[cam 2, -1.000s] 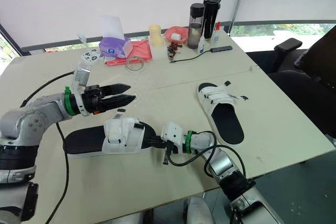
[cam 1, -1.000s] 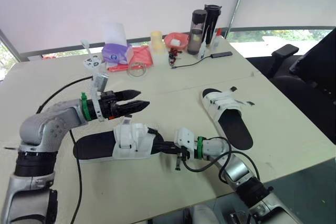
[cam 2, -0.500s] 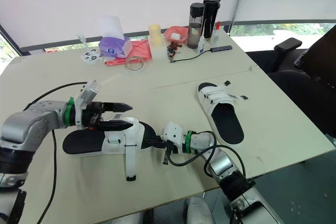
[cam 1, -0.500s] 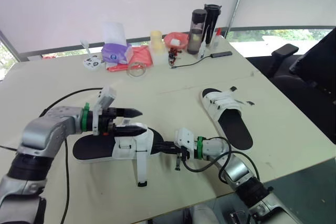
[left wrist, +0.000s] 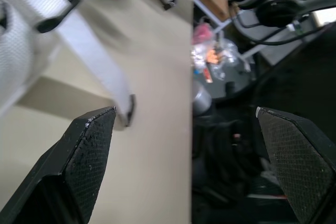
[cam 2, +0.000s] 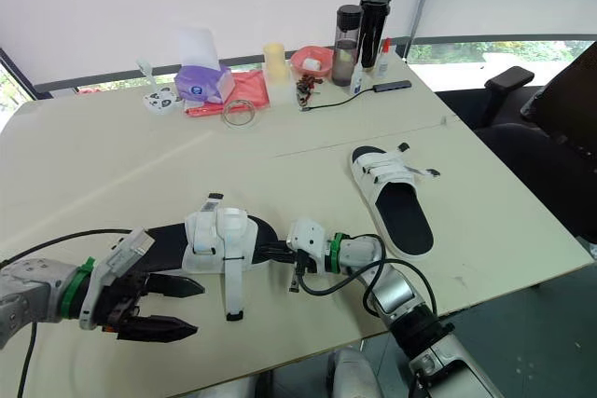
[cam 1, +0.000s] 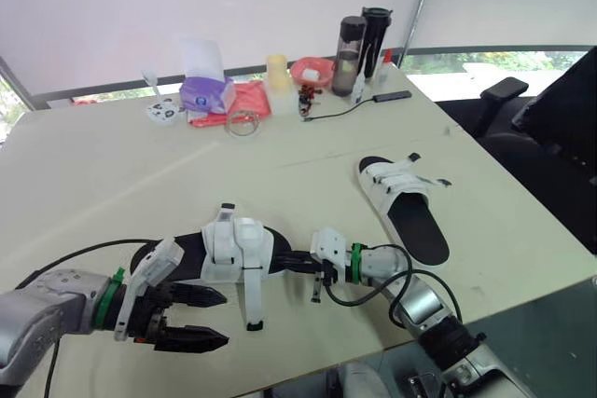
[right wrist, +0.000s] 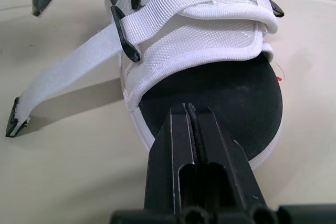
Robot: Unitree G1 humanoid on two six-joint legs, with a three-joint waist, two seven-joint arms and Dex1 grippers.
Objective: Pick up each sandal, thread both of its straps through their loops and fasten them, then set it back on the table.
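No legible text, label, brand, number or sign on anything in sight

White sandal (cam 2: 219,235) (black-soled), beige table (cam 2: 112,165).

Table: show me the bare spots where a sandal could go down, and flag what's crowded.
Free: the broad table stretch between the far clutter row and the near sandal; also the gap between it and the far sandal. Crowded: the far edge with tissue box, bottles and cable; the near edge, with the loose strap and open left pincer.
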